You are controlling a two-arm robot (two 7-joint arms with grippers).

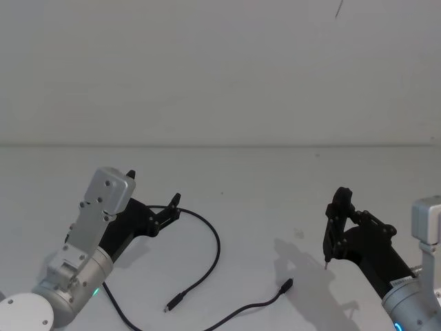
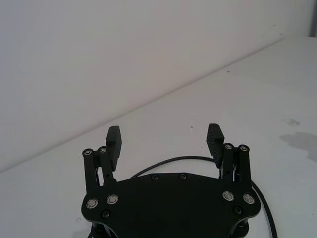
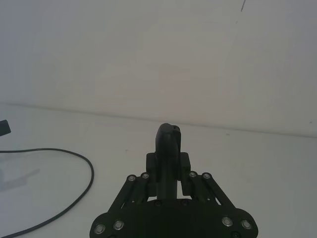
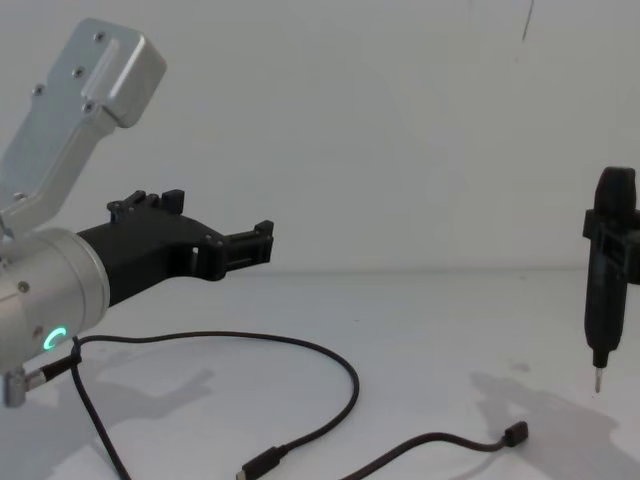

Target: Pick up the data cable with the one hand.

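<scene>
— What's behind it all?
— A plain pale wall (image 1: 207, 69), with one thin dark streak (image 1: 339, 8) high on the right.
— And underneath?
— A white matte worktop (image 1: 262, 200), meeting the wall in a straight seam (image 1: 220, 145). The light is soft and even; a faint grey shadow (image 1: 303, 258) lies on the worktop's right side.

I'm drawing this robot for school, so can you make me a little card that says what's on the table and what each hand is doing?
table: white
data cable: black, lying loose on the table in a curve, with both plugs lying free
left gripper: open, held above the cable's loop, not touching it
right gripper: shut on a black pen-shaped tool with its metal tip pointing down, away from the cable
cable picked up: not yet
</scene>
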